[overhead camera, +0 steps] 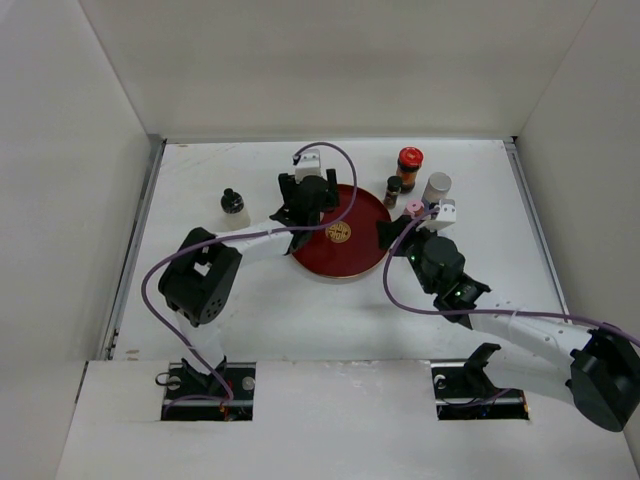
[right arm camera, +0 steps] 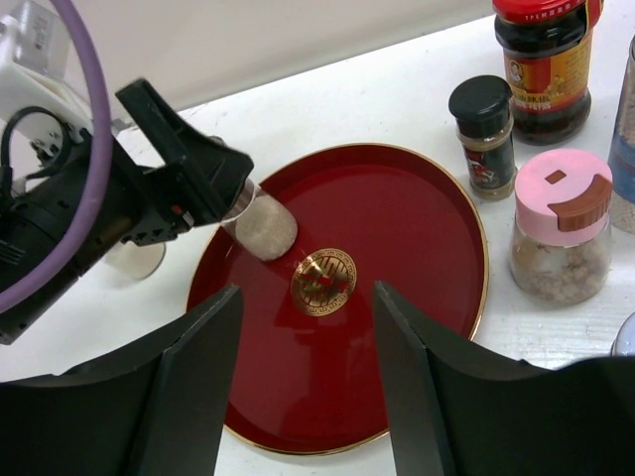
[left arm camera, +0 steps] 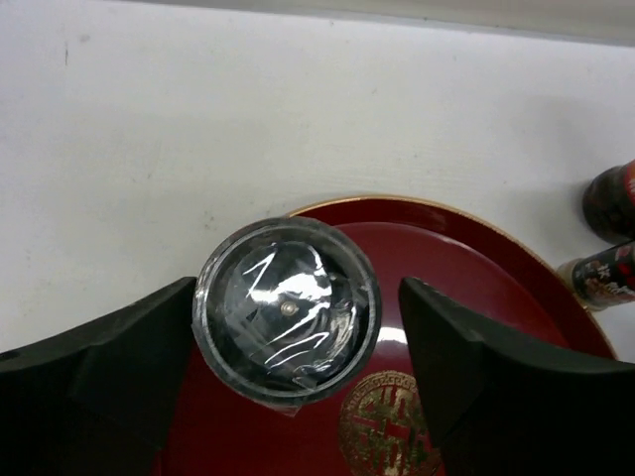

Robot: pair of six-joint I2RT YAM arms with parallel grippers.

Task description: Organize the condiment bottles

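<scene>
1. Top external view: the red tray is seen mid-table.
2. The left gripper is parted around a dark-lidded jar set on the tray near its rim, with a gap at one finger.
3. The right gripper is held part open and empty above the tray.
4. A red-capped jar, a black-capped shaker and a pink-capped jar are grouped just beside the tray.
5. A black-capped bottle is set well apart.

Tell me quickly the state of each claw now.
Left claw: open around the dark-lidded jar, not gripping.
Right claw: open, empty, above the red tray.
</scene>
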